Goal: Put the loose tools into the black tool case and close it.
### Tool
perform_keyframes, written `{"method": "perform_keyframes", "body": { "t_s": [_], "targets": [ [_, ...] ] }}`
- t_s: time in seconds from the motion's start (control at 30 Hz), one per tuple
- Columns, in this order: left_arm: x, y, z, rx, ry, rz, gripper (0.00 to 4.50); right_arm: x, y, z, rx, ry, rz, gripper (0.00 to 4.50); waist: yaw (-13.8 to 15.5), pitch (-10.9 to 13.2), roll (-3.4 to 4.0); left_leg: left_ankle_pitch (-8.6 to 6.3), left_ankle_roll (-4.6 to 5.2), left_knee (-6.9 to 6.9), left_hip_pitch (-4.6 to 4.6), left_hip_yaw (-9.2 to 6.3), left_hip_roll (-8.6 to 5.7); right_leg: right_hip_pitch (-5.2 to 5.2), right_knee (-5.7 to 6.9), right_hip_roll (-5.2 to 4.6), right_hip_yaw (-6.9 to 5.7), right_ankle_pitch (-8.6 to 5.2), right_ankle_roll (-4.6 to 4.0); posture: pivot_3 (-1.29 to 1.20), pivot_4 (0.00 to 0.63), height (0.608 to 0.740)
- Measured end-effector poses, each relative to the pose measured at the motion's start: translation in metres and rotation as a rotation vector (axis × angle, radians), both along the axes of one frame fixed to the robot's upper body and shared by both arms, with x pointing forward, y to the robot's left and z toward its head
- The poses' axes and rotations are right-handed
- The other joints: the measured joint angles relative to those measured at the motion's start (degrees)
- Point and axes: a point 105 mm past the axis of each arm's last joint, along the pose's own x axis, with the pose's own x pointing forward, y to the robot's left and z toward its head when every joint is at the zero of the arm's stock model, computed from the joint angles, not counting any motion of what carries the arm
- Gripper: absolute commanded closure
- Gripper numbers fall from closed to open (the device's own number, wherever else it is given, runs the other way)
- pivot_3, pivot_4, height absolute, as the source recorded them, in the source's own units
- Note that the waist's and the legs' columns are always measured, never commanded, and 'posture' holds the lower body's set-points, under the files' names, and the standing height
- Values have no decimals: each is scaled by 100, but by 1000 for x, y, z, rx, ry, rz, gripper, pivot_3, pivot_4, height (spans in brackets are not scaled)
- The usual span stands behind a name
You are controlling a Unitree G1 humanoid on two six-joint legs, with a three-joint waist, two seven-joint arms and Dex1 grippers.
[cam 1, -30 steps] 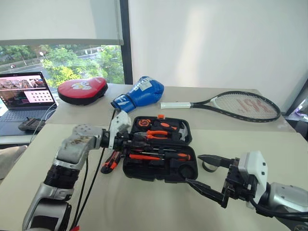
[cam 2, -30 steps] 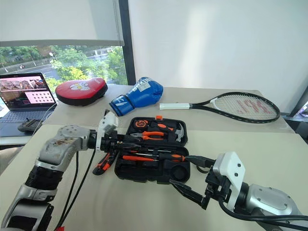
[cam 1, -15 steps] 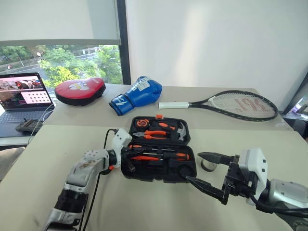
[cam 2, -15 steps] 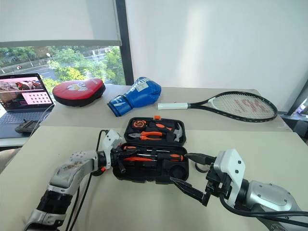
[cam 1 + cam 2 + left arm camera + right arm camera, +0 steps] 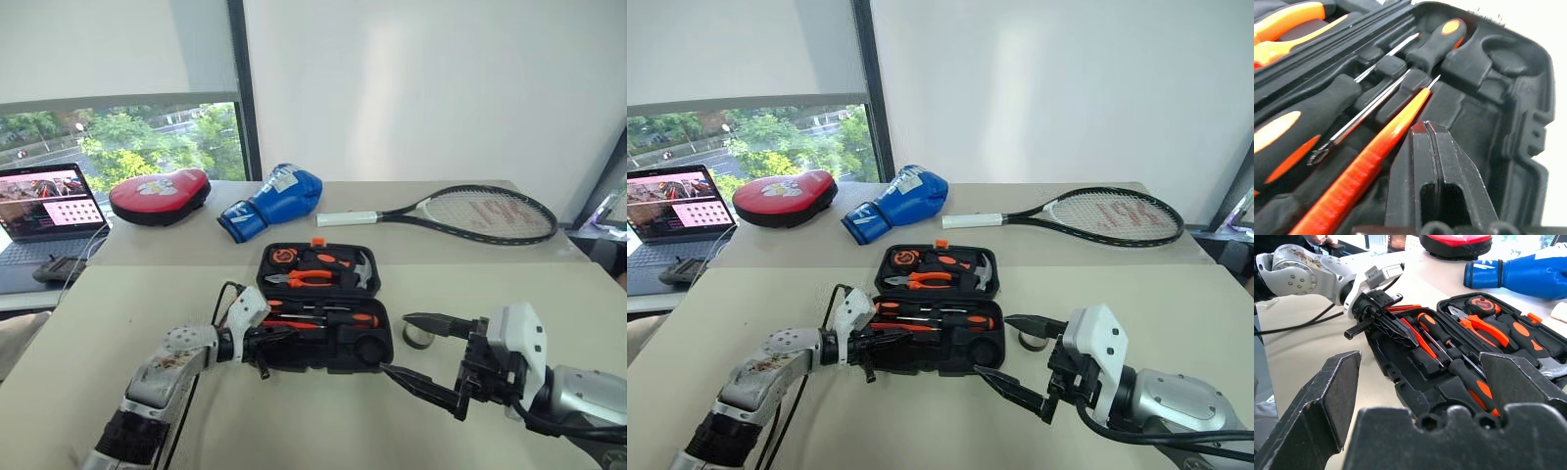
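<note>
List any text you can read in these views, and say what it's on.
No text reads for certain.
On the racket: a red mark on the strings, too blurred to read.
On the glove: white print, too blurred.
On the pad: a white design, no legible words.
On the laptop: screen content too small.

We count one black tool case (image 5: 377,345), lying open. Inside it we see two orange-and-black-handled screwdrivers (image 5: 1470,380), one small all-orange screwdriver (image 5: 1359,174), one pair of orange-handled pliers (image 5: 306,277), one hammer (image 5: 361,266) and one tape measure (image 5: 283,257). Beside the case sits one small dark tape roll (image 5: 418,336). Farther back we count one tennis racket (image 5: 460,211), one blue boxing glove (image 5: 273,199), one red punch pad (image 5: 159,194) and one laptop (image 5: 41,217).
</note>
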Motion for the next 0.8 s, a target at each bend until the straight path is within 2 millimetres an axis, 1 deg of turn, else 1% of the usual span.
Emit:
{"method": "perform_keyframes", "body": {
  "t_s": [0.07,0.17,0.23,0.27,0.3,0.4,0.5,0.53,0.6,0.7,0.73,0.8],
  "targets": [
    [4,2,11,-9,24,44,4467,0,0,0,-2,2,1,0,16,12,-20,2,-3,2,-4,0,0,-2,-1,1,-1,0,0,0,150,740],
    [20,-4,50,24,-65,108,4467,0,0,1,-8,0,7,0,95,26,-45,2,-2,11,-16,-5,-10,0,-7,-2,-10,3,5,0,150,740],
    [27,-14,71,56,-112,149,4467,0,1,1,-8,-3,7,0,106,26,-46,-3,6,10,-15,-4,-19,8,-22,-6,-4,5,15,0,150,740],
    [31,-20,73,79,-115,171,4467,0,1,1,-7,-1,8,0,103,25,-45,-6,11,8,-15,-3,-24,10,-30,-7,2,6,20,0,150,740],
    [32,-24,70,99,-101,190,4467,0,2,1,-6,0,9,0,98,25,-46,-7,14,6,-16,-3,-27,10,-39,-7,6,8,24,0,150,740],
    [33,-30,45,170,-28,212,4467,-1,2,1,-6,-1,9,0,40,27,-49,-7,13,2,-28,-3,-27,2,-54,-2,8,10,27,0,150,740],
    [24,-26,18,231,15,170,4467,-1,2,0,-6,4,3,0,8,27,-48,-6,10,-6,-28,-3,-23,-4,-56,-2,10,9,25,0,150,740],
    [16,-22,9,256,-19,114,4467,-2,1,-2,-6,15,-5,0,4,27,-48,-6,3,-11,-26,-4,-18,-5,-57,-2,20,6,19,0,150,740],
    [5,-16,4,279,-60,33,4467,-3,0,-3,-7,20,-9,0,21,22,-41,-12,-2,-12,-19,-4,-6,2,-58,-4,28,2,11,0,150,740],
    [-1,-14,1,283,-90,-23,4467,-5,1,-4,-4,26,-5,0,58,13,-26,-25,6,-11,-14,-4,-2,11,-64,-15,33,-3,2,0,150,740],
    [-5,-13,-4,286,-76,-40,4467,-6,1,-4,-5,26,-5,0,72,11,-25,-24,6,-9,-13,-3,-1,15,-66,-14,34,-5,-4,0,150,740],
    [-7,-14,-6,278,-73,-55,4467,-7,1,-6,-6,36,-10,0,83,10,-25,-24,7,-7,-10,-2,-2,17,-67,-13,37,-4,-4,0,150,740]
  ]
}}
